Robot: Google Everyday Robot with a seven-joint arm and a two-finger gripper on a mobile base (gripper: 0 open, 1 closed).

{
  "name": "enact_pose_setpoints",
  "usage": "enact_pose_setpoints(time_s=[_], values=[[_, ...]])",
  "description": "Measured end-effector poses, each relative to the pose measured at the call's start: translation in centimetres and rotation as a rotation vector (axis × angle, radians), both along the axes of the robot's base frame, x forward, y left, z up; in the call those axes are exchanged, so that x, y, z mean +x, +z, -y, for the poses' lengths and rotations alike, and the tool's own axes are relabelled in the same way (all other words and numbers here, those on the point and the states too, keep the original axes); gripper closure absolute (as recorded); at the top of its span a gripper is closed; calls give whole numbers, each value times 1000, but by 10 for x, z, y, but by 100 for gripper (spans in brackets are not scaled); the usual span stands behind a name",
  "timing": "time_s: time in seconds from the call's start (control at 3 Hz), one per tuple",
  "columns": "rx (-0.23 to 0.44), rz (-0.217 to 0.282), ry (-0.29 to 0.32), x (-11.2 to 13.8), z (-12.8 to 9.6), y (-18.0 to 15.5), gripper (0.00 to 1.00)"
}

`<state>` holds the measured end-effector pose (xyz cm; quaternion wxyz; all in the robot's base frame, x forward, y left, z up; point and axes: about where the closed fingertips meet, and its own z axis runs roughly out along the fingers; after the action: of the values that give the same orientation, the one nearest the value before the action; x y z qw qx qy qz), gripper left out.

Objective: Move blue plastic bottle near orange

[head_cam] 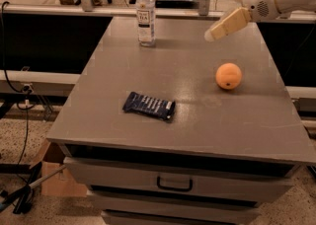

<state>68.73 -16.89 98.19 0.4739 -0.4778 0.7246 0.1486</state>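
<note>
The blue plastic bottle stands upright at the far left of the grey table; it is clear with a white cap and a white label. The orange rests on the right half of the table, well apart from the bottle. My gripper reaches in from the upper right on a white arm. It hangs above the table's far right part, above and behind the orange and to the right of the bottle. It holds nothing and touches neither thing.
A flat dark blue snack wrapper lies near the table's front middle. Drawers with a handle sit under the tabletop. A rail and posts run behind the table. A cardboard box and cables lie on the floor at left.
</note>
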Motion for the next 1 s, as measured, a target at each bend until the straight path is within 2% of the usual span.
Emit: enact_pose_setpoints(time_s=[0.33, 0.67, 1.0], values=[[87, 45, -36, 19, -4, -1, 0], [302, 132, -102, 73, -14, 0, 0], [376, 157, -110, 108, -31, -2, 0]])
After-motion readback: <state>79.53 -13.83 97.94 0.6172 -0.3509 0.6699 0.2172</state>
